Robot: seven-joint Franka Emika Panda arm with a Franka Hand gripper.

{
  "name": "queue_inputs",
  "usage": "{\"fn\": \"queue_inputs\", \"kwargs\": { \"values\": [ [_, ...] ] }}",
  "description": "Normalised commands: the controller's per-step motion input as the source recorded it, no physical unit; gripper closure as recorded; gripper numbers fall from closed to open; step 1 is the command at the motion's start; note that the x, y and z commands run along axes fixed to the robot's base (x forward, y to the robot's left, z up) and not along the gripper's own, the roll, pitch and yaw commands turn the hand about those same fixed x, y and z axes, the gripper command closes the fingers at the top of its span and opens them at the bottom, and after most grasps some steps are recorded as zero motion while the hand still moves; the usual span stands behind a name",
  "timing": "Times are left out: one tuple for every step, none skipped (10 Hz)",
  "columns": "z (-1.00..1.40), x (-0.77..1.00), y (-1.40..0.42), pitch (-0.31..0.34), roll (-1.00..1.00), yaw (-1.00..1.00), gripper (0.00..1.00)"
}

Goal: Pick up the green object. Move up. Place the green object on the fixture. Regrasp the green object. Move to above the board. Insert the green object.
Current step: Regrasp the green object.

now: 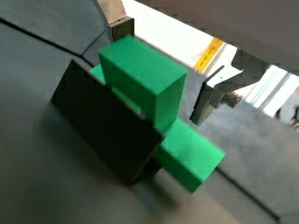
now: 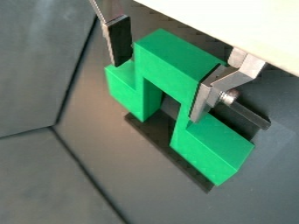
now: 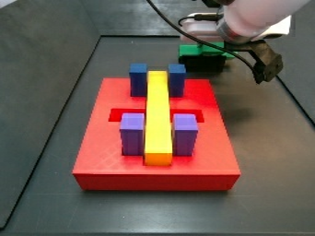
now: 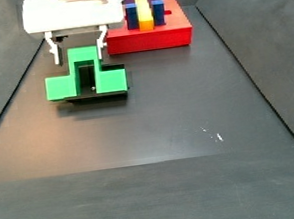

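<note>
- Two silver fingers (image 2: 219, 85) of my gripper (image 2: 163, 61) sit either side of the green object (image 2: 176, 105); in this wrist view I can see a slim gap on at least one side, so I read the jaws as apart, straddling the piece rather than clamped on it.
- Under it, the green object rests on the fixture (image 1: 105, 122), the whole piece standing up against the dark bracket. I judge that pose is deliberate: the bracket props the piece so I can take it again from a better angle.
- From a side view, the gripper (image 4: 78, 44) hangs directly over the green object (image 4: 86, 81), with the fixture (image 4: 94, 97) showing only as a dark edge beneath.
- Farther off, well apart from the fixture, sits the board (image 3: 154, 152), carrying the yellow bar (image 3: 157, 115), blue blocks (image 3: 139, 78) and purple blocks (image 3: 132, 134).
- My guess at the step: the regrasp, with closing on the piece next.
</note>
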Motion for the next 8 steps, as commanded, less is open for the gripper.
{"fn": "queue_inputs", "kwargs": {
  "values": [
    [-0.28, 0.00, 0.00, 0.263, -0.37, -0.03, 0.00],
    [-0.21, 0.00, 0.03, 0.220, -0.41, -0.03, 0.00],
    [0.00, -0.09, 0.00, -0.051, -0.02, 0.01, 0.00],
    [0.00, -0.09, 0.00, -0.031, 0.00, 0.00, 0.00],
    [0.00, 0.00, 0.00, 0.000, 0.00, 0.00, 0.00],
    [0.00, 0.00, 0.00, 0.000, 0.00, 0.00, 1.00],
    [0.00, 0.00, 0.00, 0.000, 0.00, 0.00, 1.00],
    [0.00, 0.00, 0.00, 0.000, 0.00, 0.00, 1.00]
  ]
}}
